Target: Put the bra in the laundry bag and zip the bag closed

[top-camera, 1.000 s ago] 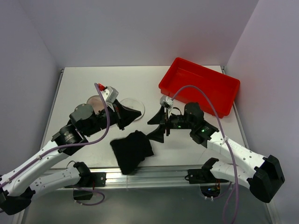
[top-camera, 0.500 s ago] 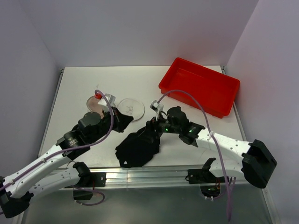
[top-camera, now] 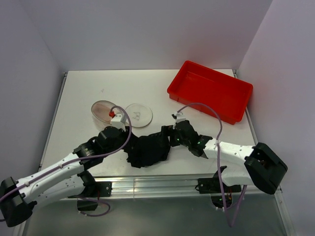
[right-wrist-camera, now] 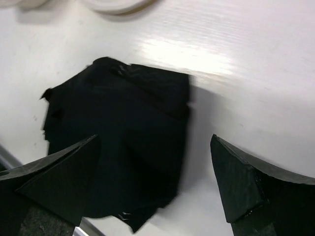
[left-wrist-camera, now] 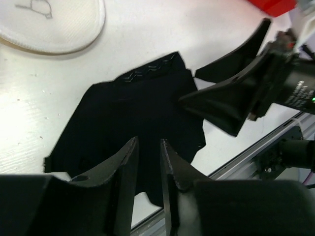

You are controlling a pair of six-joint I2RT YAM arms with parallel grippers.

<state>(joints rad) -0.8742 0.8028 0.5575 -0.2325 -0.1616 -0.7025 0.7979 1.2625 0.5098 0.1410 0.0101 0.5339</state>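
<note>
Both grippers have been lowered toward the black cloth (top-camera: 149,150); the left gripper (left-wrist-camera: 147,142) is held narrowly open, the right gripper (right-wrist-camera: 155,140) wide open. The bra (top-camera: 101,109) is seen at the cloth's 11 o'clock, seemingly cupped in the unzipped bag (top-camera: 139,115). Zipping is left undone.

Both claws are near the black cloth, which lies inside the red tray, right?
Not inside the red tray: the top view shows the black cloth on the table, near its front edge. The left gripper and right gripper are both near it.
</note>
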